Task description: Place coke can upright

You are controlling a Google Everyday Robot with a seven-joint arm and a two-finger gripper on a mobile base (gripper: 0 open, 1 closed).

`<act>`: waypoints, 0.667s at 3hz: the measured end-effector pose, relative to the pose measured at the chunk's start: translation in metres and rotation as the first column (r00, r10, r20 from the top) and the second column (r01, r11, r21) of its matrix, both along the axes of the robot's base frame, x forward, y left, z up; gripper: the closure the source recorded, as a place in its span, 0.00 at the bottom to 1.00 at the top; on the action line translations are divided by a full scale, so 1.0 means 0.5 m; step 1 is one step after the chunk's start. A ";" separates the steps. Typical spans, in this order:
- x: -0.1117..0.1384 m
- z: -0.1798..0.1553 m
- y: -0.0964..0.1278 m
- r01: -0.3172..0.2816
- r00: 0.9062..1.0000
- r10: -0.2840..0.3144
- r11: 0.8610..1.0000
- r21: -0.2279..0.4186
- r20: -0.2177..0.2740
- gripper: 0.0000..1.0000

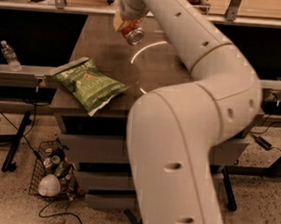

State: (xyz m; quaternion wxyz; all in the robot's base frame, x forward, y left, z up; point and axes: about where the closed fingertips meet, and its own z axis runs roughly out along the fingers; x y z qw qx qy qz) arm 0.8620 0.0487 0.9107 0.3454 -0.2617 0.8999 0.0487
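HAND AND CAN, FAR END OF TABLE. My hand (125, 25) is closed around the can (134, 34) above the far end of the table (101, 48). The can sits tilted in the grip, its silver end turned toward the camera and down to the right. Whether it is clear of the tabletop or touching it cannot be told from this angle. The hand covers much of the red body; only the lower part and the rim show.

I judge the can light and thin-walled. It is stiff along its length, easily dented if squeezed hard across the middle, and smooth enough to twist in a loose hold. The sound hold is across the round body near mid-height, leaving the flat base free to meet the table. Tipped as it is, it needs turning until that base faces down. Released on a slant, it would likely roll.

Nearer the camera, a green bag (87, 83) lies at the table's front left corner, well apart from the can. My arm (192, 137) fills the right foreground. A bottle (10, 56) stands on a ledge at left, and a basket (54, 173) sits on the floor below.
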 end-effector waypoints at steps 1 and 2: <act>-0.072 0.126 -0.045 -0.141 0.977 0.130 0.988 0.057 0.169 1.00; -0.163 0.190 -0.064 -0.254 0.932 0.209 0.960 0.119 0.297 1.00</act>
